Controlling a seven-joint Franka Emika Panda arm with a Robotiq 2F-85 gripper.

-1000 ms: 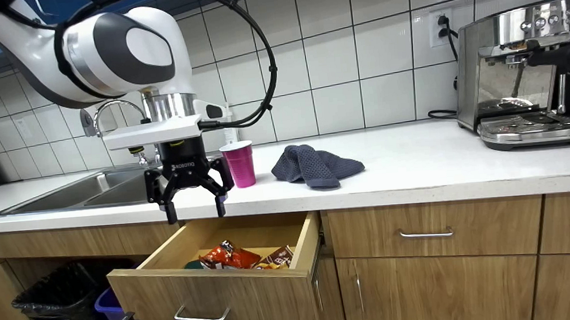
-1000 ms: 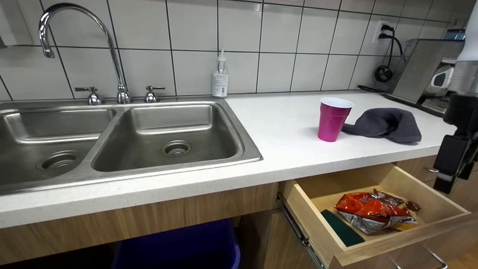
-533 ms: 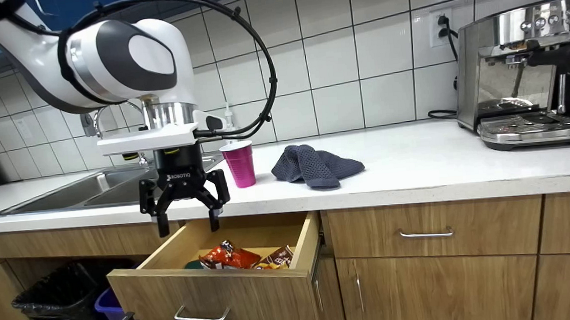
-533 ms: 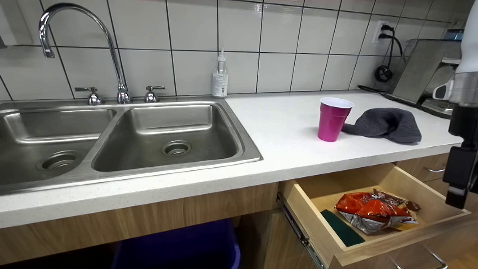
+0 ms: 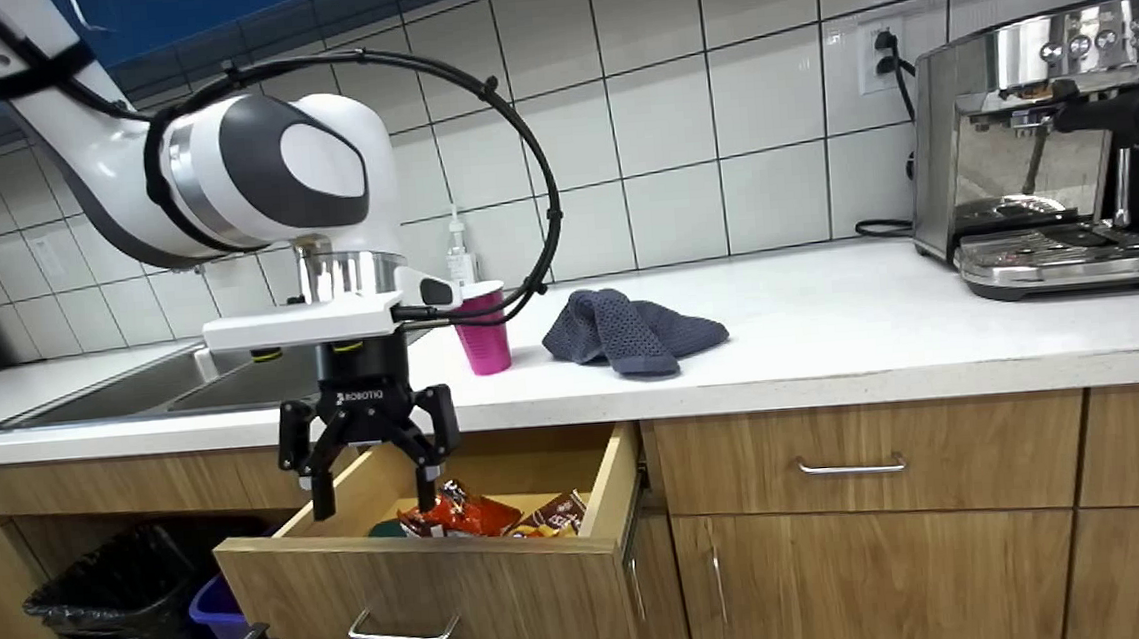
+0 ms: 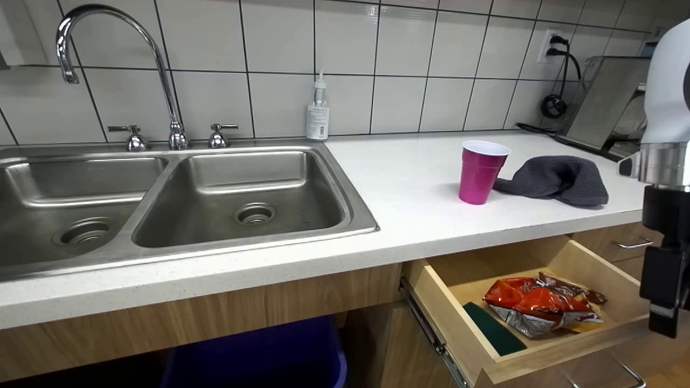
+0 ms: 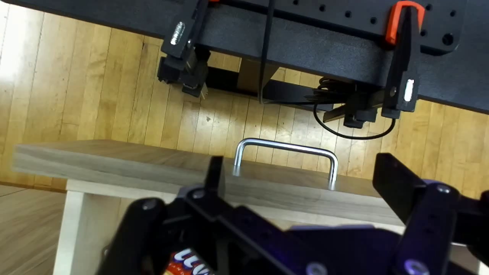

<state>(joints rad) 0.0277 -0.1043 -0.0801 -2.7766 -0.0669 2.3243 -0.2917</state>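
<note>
Jaws spread wide and empty, the gripper [image 5: 375, 508] hangs, and there's the handle [image 7: 284, 146] below, running left-right along the near drawer front [image 5: 524, 593].

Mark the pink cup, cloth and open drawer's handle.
Pink cup [image 6: 481, 177], in an exterior view: its side.
Cloth [image 5: 626, 336], in an exterior view: folded middle.
Drawer handle [image 7: 286, 146], in the wrist view: its bar.

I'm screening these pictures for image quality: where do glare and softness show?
Wrist view: glare whitens the wooden floor at the left edge, and the dark tool looks softer than the crisp drawer handle; in an exterior view, highlights streak the steel sink; in both exterior views, glints show on the wall tiles.
</note>
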